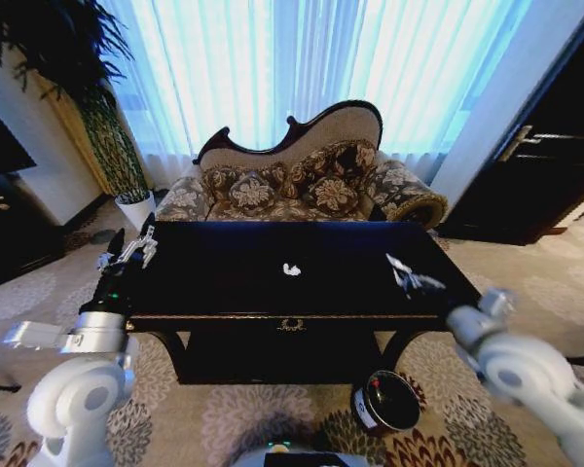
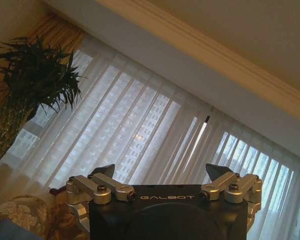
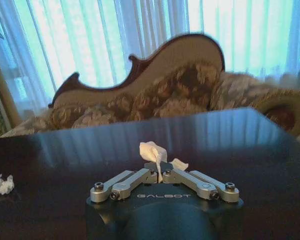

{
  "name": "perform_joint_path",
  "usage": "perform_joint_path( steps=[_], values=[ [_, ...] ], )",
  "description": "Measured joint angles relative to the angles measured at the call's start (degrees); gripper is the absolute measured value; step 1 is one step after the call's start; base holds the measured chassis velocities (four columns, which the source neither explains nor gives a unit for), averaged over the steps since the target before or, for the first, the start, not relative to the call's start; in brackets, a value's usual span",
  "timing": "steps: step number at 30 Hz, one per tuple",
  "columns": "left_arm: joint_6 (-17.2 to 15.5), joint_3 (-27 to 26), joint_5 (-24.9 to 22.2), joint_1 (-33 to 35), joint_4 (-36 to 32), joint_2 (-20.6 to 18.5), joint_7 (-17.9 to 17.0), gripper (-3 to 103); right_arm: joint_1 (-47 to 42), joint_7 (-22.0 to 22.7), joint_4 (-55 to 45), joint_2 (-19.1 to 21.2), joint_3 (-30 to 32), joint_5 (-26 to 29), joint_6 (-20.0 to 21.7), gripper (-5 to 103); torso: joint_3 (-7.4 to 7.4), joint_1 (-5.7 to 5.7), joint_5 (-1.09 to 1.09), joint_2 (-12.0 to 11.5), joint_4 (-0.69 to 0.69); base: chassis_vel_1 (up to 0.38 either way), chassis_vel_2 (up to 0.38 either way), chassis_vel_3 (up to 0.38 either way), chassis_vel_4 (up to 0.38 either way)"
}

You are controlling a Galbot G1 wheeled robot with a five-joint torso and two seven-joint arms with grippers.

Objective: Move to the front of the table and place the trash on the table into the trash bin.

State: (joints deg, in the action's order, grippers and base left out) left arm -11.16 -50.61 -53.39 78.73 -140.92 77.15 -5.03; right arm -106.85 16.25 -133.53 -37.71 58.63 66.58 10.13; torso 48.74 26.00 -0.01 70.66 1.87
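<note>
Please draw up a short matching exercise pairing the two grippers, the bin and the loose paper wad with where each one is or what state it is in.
Things:
1. left gripper
2. right gripper
3. bin
4. loose wad

Places or states:
A. on the carpet before the table
B. shut on a paper wad
C. open, raised at the table's left end
D. lying mid-table

Pairs: 1-C, 2-B, 3-A, 4-D

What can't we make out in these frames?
- Head view: trash bin contents, too dark and small to tell.
- Head view: the right hand and its grip are blurred; the right wrist view shows it shut on a paper wad.
- Left wrist view: the table under the open left hand; the camera faces the curtains.
</note>
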Motion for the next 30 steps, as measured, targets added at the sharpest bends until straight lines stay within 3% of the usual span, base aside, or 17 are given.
perform_joint_path(
  steps=[8, 12, 14, 16, 18, 27, 30],
  values=[
    [0.01, -1.50, -1.49, -0.51, 0.60, -2.15, 0.01, 100, -4.40, -1.04, -4.66, -5.27, 2.39, -4.89, -5.21, 1, 0.00, 0.00, -0.02, 0.00, -0.02, 0.000, 0.000, 0.000, 0.000],
    [0.01, -2.28, -2.35, 0.02, 0.57, -2.55, 0.02, 100, -9.10, -2.30, -6.43, -8.46, 3.68, -10.24, -14.53, 1, 0.01, 0.01, -0.02, 0.00, -0.02, 0.000, 0.000, 0.000, 0.000],
    [0.01, -2.59, -2.73, 0.11, 0.44, -2.70, 0.02, 100, -9.94, -2.18, -6.42, -9.24, 3.23, -11.75, -16.93, 1, 0.00, 0.01, -0.02, 0.00, -0.01, 0.000, 0.000, 0.000, 0.000],
    [0.00, -3.68, -3.82, 0.15, 0.23, -3.23, 0.04, 100, -11.73, -0.84, -5.59, -11.68, 0.81, -16.07, -22.52, 1, 0.01, 0.00, -0.02, 0.00, -0.02, 0.000, 0.000, 0.000, 0.000],
    [0.01, -4.02, -4.12, 0.12, 0.21, -3.39, 0.04, 100, -12.35, -0.83, -5.19, -12.45, 0.16, -17.09, -23.94, 1, 0.01, 0.00, -0.01, 0.00, -0.02, 0.000, 0.000, 0.000, 0.000],
    [-0.05, -2.96, -3.69, 0.17, 0.76, -3.55, 0.04, 100, -14.88, -4.51, 3.93, -20.31, -9.64, -28.18, -43.23, 1, 0.01, 0.01, -0.01, 0.00, -0.01, 0.000, 0.000, 0.000, 0.000],
    [-0.07, -2.85, -3.56, 0.40, 0.63, -3.51, 0.04, 100, -14.56, -4.75, 6.37, -21.39, -11.63, -29.37, -45.52, 1, 0.01, 0.00, -0.02, -0.01, -0.01, 0.000, 0.000, 0.000, 0.000]
  ],
)
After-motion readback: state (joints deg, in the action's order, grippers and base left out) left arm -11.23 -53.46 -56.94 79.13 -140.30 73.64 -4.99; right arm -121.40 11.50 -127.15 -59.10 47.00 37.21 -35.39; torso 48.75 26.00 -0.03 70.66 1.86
